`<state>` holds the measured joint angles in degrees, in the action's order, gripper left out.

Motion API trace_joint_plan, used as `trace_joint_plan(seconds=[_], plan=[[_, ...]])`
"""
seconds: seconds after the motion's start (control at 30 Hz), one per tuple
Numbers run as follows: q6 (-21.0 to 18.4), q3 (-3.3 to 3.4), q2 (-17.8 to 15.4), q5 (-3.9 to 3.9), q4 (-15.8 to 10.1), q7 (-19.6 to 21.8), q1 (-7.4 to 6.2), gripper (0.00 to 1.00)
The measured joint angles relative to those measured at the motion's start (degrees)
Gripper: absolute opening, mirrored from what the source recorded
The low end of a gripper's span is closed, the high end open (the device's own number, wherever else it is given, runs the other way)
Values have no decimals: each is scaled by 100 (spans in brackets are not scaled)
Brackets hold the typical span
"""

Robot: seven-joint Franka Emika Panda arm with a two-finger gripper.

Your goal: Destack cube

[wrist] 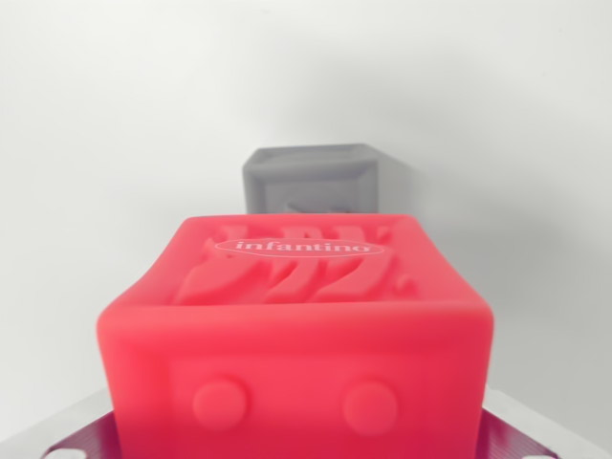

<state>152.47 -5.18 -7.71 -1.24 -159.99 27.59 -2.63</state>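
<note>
A red soft cube (296, 325) with "infantino" embossed on its upper face fills the lower half of the wrist view, very close to the camera. It sits between the two finger parts of my gripper (296, 445), whose metal edges show at the bottom left (57, 435) and bottom right (535, 435). The cube spans the whole gap, so the gripper looks shut on it. A grey cube (320, 182) stands farther off on the white surface, behind the red one and apart from it. The fingertips themselves are hidden by the red cube.
A plain white surface (115, 143) shows behind both cubes. No other object shows in this view.
</note>
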Motion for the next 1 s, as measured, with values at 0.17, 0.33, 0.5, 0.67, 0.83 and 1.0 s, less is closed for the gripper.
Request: trace_joint_plan(seconds=[0.17,0.33,0.5,0.67,0.83,1.0], plan=[[-270,1,-258,-30,14,-22,-10,0],[-578,7,-535,-47,48,-39,-18,0],[-828,14,-754,-58,107,-51,-21,0],[-822,40,-558,-58,234,-51,-10,0],[-805,63,-390,-50,364,-51,21,0],[-785,84,-233,-32,514,-51,56,0]])
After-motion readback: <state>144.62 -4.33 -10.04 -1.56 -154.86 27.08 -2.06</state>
